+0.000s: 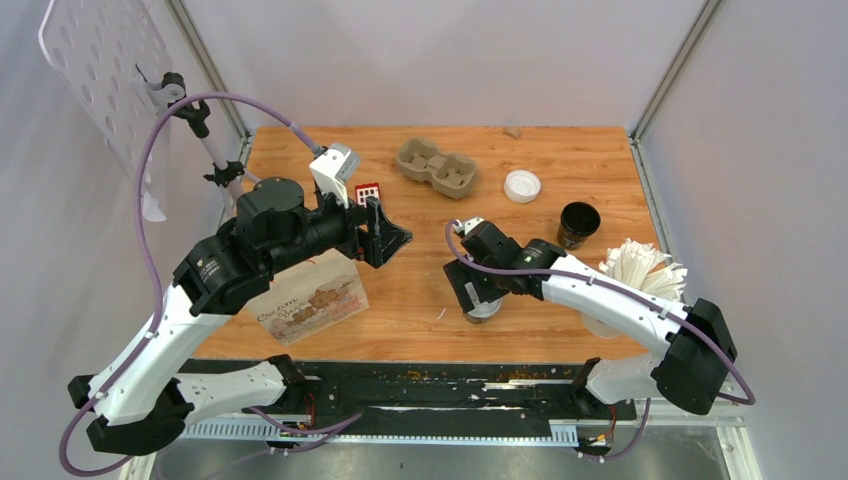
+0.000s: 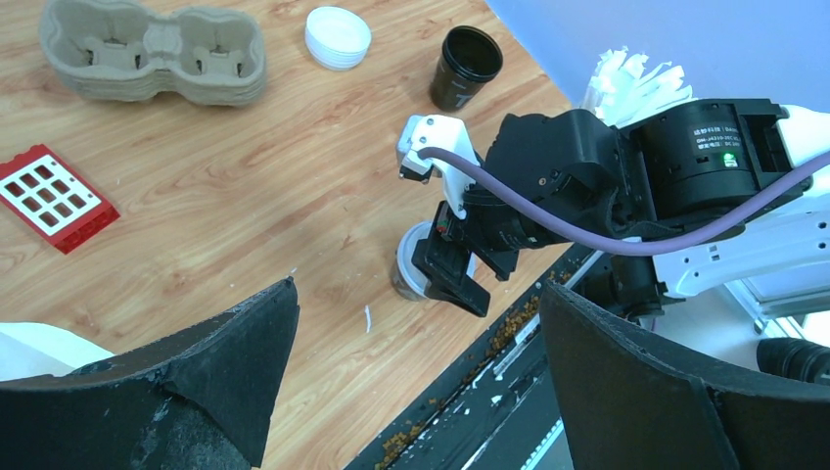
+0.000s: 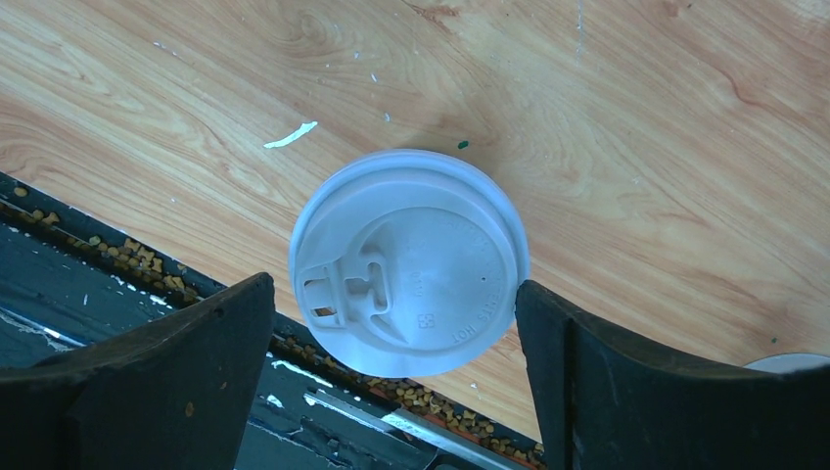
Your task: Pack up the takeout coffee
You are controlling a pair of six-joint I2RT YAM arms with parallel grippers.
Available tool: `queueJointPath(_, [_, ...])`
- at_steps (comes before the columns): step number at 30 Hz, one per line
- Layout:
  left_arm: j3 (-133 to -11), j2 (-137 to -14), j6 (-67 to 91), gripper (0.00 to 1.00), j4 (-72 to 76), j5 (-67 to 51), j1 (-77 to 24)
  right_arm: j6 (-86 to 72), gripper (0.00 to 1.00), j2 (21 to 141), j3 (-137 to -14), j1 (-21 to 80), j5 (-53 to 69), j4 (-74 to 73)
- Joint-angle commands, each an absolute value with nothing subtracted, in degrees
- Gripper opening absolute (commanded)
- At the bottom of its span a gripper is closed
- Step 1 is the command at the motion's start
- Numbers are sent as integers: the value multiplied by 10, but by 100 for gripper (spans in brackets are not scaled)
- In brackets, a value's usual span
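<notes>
On the left, left gripper (image 1: 392, 236): jaws spread wide and holding nothing, raised over the table (image 1: 410, 300) beside a printed paper bag (image 1: 305, 300); well apart from every cup.
Back middle, pulp tray (image 1: 436, 167): two wells, both bare, lying well apart from both grippers.
Front centre, lidded cup (image 3: 409, 262): stands upright close to the table's near edge, white lid on, long axis vertical.
Over it, right gripper (image 3: 393, 294): points down at a slant with jaws spread and the lid between them. One finger (image 3: 587, 382) sits just at the lid's rim and the other shows a gap; nothing is pinched yet.
Relation that matters: the cup lies directly below and between the right jaws, so the right arm is far the nearer. It likely needs to sink past the lid and close on the dark sides.
Further right, loose lid (image 1: 522, 186): flat on the wood.
Beside it, open cup (image 1: 578, 223): upright, unlidded, apart from the lid; contents cannot be told.
Far right, stick holder (image 1: 640, 268): white sticks fanned out.
</notes>
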State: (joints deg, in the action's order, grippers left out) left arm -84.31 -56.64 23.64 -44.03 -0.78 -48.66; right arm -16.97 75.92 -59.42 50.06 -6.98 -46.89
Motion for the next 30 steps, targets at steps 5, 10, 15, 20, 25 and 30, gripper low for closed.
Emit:
queueJointPath(5, [-845, -554, 223, 99, -432, -1, -488, -170, 89, 777, -597, 505, -85, -458])
queueJointPath(10, [-846, -554, 223, 99, -432, -1, -488, -171, 78, 775, -597, 506, -99, -464])
queueJointPath(15, [-847, -553, 222, 100, -432, -1, -488, -170, 75, 763, -617, 506, -121, -492])
queueJointPath(20, [-845, -551, 223, 100, -432, -2, -488, -165, 76, 749, -646, 487, -168, -536])
queueJointPath(25, [-836, -546, 226, 100, -431, -1, -488, -145, 75, 735, -650, 387, -174, -554])
queueJointPath(30, [-830, -542, 224, 100, -433, -6, -488, -122, 73, 722, -648, 253, -161, -557])
